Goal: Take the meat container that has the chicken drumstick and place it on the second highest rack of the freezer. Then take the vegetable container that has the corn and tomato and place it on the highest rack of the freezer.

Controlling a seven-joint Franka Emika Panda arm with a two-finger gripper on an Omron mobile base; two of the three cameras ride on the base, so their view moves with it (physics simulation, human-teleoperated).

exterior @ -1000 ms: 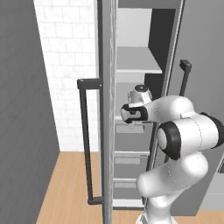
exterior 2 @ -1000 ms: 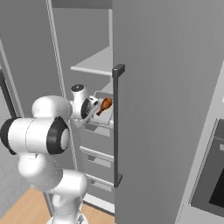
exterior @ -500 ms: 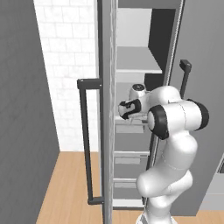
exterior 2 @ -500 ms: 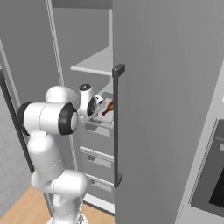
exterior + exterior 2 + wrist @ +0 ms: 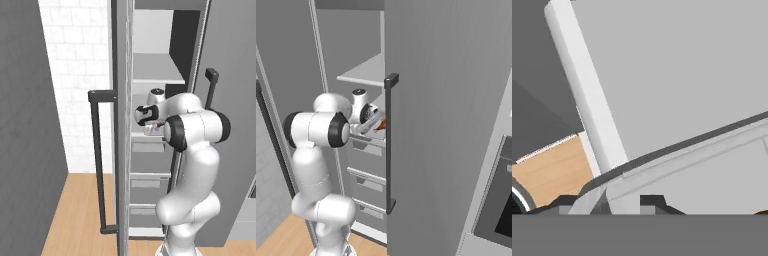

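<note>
Chicken drumstick (image 5: 382, 123) in container on second highest rack (image 5: 374, 138), just beside fingers (image 5: 375, 120), grip unclear

A rendered home kitchen: a tall grey freezer (image 5: 150, 150) stands open beside a white brick wall (image 5: 75, 75), above wood flooring (image 5: 75, 210), near a black-fronted wall oven (image 5: 496, 200).

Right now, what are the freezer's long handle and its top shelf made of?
The long handle on the freezer looks like dark metal or hard plastic with a matte finish: an even charcoal colour, square edges, no shine. The top shelf looks like smooth white plastic or painted board: flat, pale, with no wire bars. It's a rendered scene, so that's a guess.
</note>
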